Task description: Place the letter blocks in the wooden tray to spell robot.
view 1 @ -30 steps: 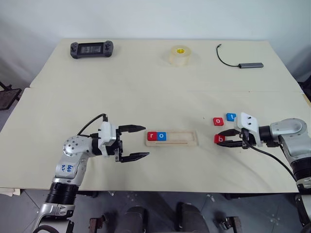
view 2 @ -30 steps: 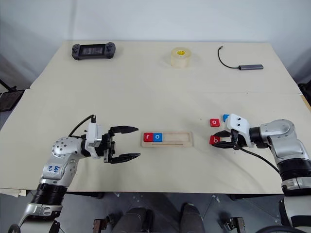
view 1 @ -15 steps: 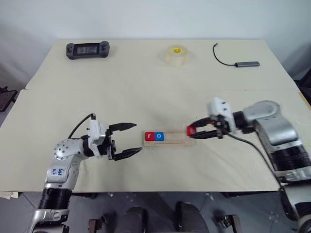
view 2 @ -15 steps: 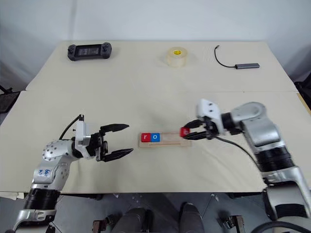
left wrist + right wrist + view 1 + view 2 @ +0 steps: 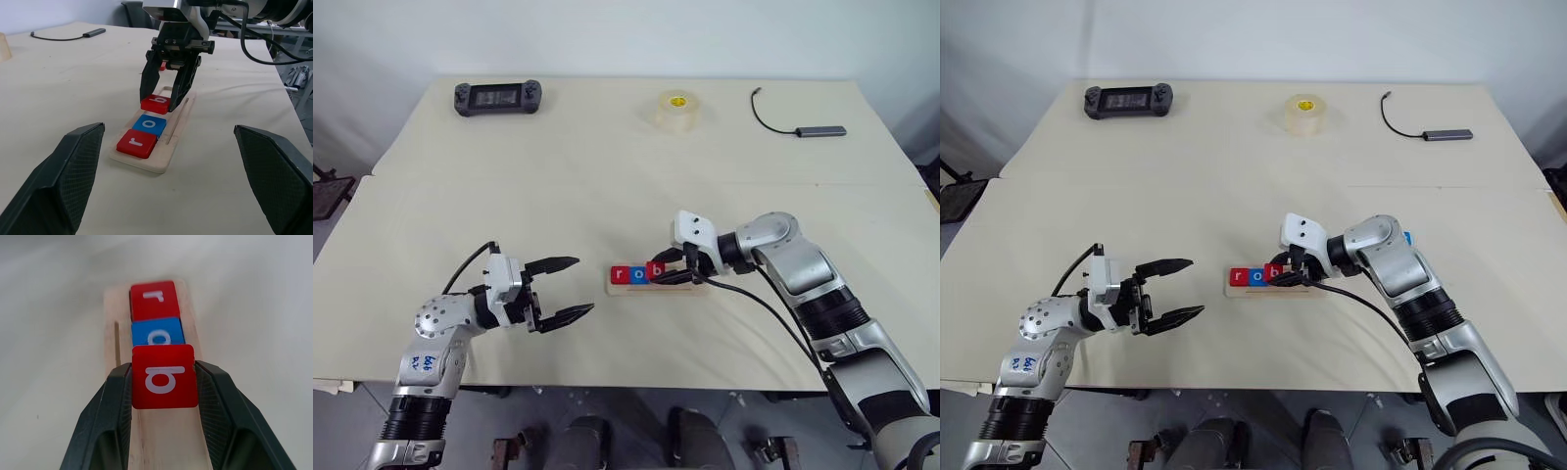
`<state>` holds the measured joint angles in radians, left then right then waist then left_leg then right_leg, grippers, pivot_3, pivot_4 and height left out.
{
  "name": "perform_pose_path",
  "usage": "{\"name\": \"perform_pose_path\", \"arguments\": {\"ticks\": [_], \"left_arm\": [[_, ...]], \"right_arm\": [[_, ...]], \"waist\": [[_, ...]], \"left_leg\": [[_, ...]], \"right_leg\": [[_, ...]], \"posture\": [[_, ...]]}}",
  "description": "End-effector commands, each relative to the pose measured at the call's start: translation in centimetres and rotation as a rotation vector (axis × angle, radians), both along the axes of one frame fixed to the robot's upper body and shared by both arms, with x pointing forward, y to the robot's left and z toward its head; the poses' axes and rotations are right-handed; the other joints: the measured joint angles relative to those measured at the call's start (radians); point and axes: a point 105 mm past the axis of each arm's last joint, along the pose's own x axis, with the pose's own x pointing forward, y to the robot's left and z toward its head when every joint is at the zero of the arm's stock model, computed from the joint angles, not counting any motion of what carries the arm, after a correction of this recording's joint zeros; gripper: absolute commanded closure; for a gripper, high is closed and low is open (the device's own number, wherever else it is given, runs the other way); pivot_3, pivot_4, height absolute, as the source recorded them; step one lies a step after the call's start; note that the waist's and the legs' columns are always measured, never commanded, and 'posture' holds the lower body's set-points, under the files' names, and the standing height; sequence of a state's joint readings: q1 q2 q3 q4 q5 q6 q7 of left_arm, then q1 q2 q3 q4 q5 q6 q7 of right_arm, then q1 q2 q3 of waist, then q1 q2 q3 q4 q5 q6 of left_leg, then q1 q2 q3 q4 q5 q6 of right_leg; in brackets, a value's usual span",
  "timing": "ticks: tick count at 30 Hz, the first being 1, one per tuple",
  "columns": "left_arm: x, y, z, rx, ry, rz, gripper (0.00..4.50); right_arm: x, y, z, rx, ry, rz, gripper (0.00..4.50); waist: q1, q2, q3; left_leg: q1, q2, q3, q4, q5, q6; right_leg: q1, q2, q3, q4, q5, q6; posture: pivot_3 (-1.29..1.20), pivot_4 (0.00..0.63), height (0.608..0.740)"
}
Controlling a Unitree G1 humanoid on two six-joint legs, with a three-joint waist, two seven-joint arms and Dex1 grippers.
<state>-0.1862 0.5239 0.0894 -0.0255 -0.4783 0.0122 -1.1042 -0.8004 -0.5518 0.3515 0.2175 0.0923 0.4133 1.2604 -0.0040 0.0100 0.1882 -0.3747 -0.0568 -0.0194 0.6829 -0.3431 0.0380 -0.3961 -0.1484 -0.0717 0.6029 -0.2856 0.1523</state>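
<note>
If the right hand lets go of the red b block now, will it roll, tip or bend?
Probably none. The red b block looks flat, square and rigid, so it should not roll or bend. The right hand holds it slightly tilted over the wooden tray, so it may settle slightly askew.

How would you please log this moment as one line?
right gripper: holds red b block over tray | tray: r, o | left gripper: open, idle
</note>
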Motion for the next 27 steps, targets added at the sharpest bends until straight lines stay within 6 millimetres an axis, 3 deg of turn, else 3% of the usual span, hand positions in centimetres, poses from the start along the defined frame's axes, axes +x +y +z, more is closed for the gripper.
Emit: {"name": "perform_pose_path", "arguments": {"ticks": [1,13,21,22,27], "left_arm": [[-0.4,-0.4,0.7,0.002,-0.039,-0.013,0.00],[0.0,-0.8,1.0,-0.001,-0.050,-0.020,0.00],[-0.1,-1.0,0.9,-0.005,-0.046,-0.023,0.00],[-0.1,-1.0,0.9,-0.005,-0.045,-0.023,0.00],[-0.1,-1.1,0.8,-0.006,-0.041,-0.031,0.00]], "right_arm": [[0.1,-0.1,0.8,0.000,-0.030,0.015,3.03],[0.5,-0.2,0.3,-0.007,-0.014,-0.002,3.03],[0.5,-0.2,1.5,0.032,-0.035,-0.003,0.21],[0.4,-0.3,1.8,0.037,-0.038,-0.003,0.02],[-0.5,-1.7,2.6,0.066,-0.036,-0.029,0.02]], "waist": [[0.000,0.000,0.000],[0.000,0.000,0.000],[-0.001,0.000,0.000],[-0.001,0.000,0.000],[0.004,0.000,0.000]], "left_leg": [[0.000,0.000,0.000,0.000,0.000,0.000],[0.000,0.000,0.000,0.000,0.000,0.000],[0.000,0.000,0.000,0.000,0.000,0.000],[0.000,0.000,0.000,0.000,0.000,0.000],[0.000,0.000,0.000,0.000,0.000,0.000]], "right_leg": [[0.000,0.000,0.000,0.000,0.000,0.000],[0.000,0.000,0.000,0.000,0.000,0.000],[0.000,0.000,0.000,0.000,0.000,0.000],[0.000,0.000,0.000,0.000,0.000,0.000],[0.000,0.000,0.000,0.000,0.000,0.000]], "posture": [[0.00,0.150,0.740],[0.00,0.150,0.740],[0.00,0.150,0.740],[0.00,0.150,0.740],[0.00,0.150,0.740]]}}
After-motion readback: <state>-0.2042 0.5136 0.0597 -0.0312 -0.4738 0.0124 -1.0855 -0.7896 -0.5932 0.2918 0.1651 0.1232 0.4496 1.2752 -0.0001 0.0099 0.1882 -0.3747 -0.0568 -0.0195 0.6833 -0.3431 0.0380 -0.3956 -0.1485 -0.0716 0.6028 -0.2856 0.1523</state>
